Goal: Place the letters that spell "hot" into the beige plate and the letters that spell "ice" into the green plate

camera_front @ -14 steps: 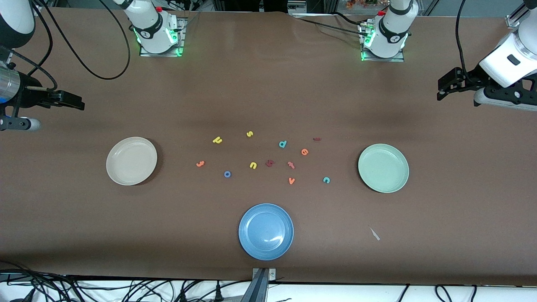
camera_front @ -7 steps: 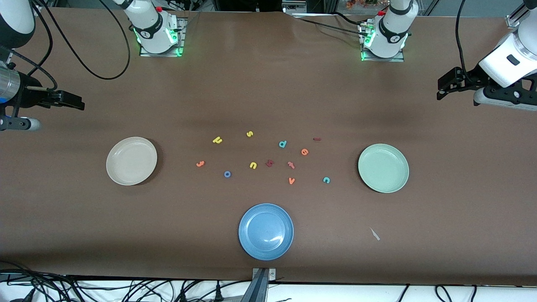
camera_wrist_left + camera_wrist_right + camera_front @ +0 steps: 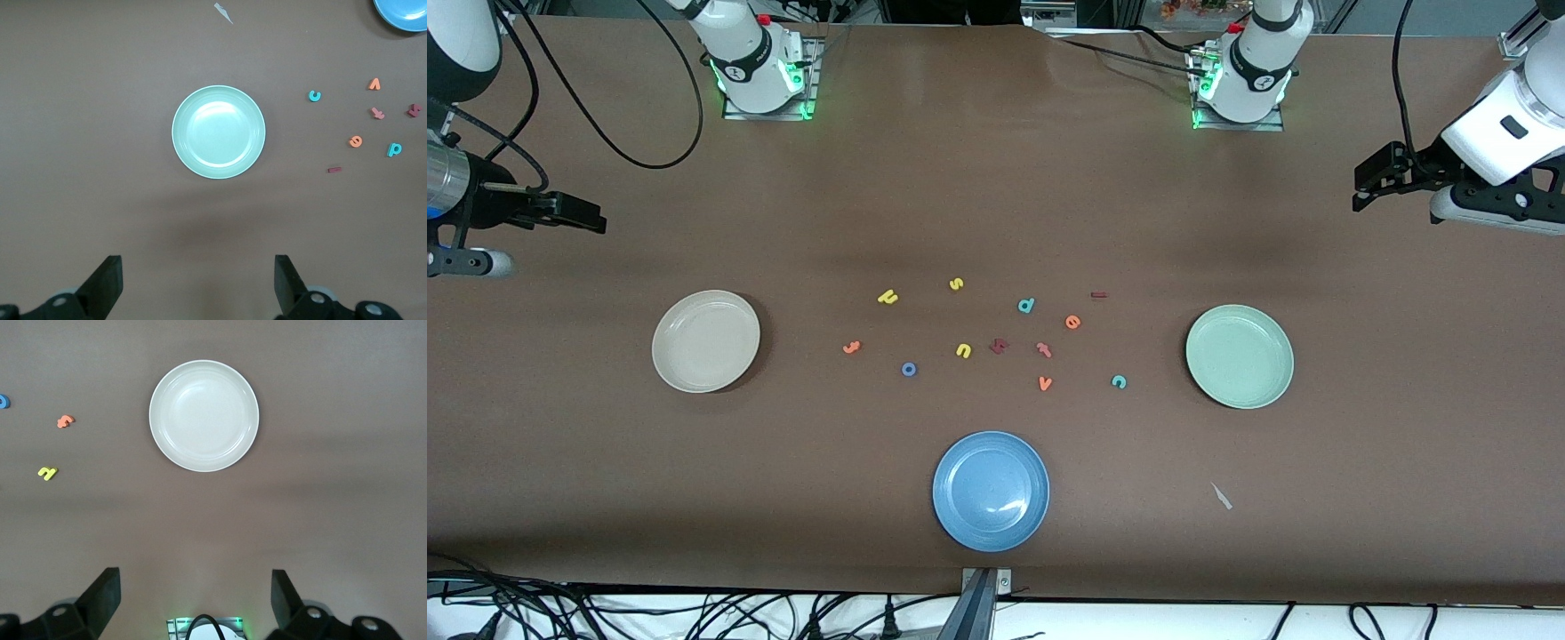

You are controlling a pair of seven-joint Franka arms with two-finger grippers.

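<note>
Brown table (image 3: 996, 178), three plates (image 3: 991, 491), scattered foam letters (image 3: 963, 350), pale scrap (image 3: 1221, 496)

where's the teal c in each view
Front view: teal "c" on the table beside the green plate, toward the middle.
Left wrist view: teal "c" beside the same green plate.
Right wrist view: not in it.
Shared landmark: the green plate, in the front and left wrist views.
</note>
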